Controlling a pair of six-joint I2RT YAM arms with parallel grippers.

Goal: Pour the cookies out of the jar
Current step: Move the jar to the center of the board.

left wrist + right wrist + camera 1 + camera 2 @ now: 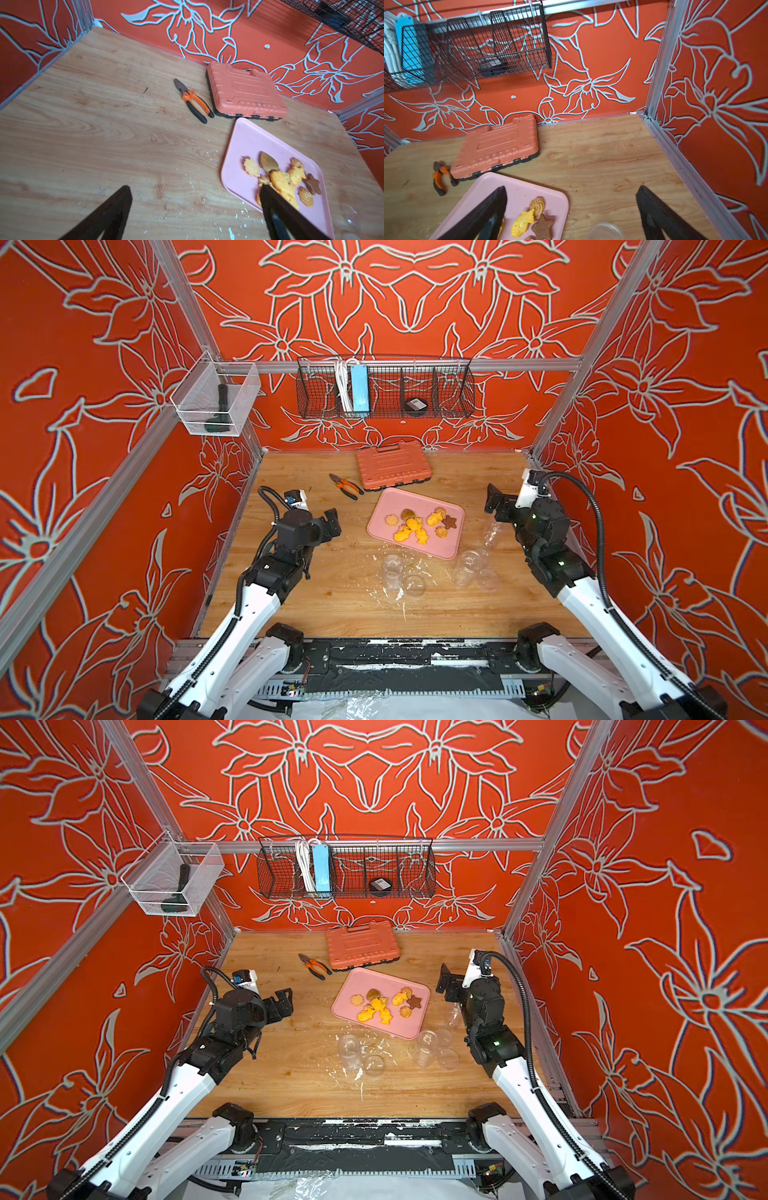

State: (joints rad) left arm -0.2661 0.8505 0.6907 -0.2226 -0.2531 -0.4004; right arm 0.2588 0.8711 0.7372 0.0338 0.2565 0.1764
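Left wrist: cookies (281, 182) on pink tray (250, 141)

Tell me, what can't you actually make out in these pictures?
Top views: the clear jars are see-through and faint; their number is unsure.
Top views: another jar is partly behind the right arm.
Left wrist view: a finger of the left gripper covers some cookies.
Top views: the black object in the wire basket is too small to identify.

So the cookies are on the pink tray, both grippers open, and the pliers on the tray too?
No: the pliers lie on the table, off the tray, as both top views show. The cookies are on the tray; left gripper and right gripper stand open.
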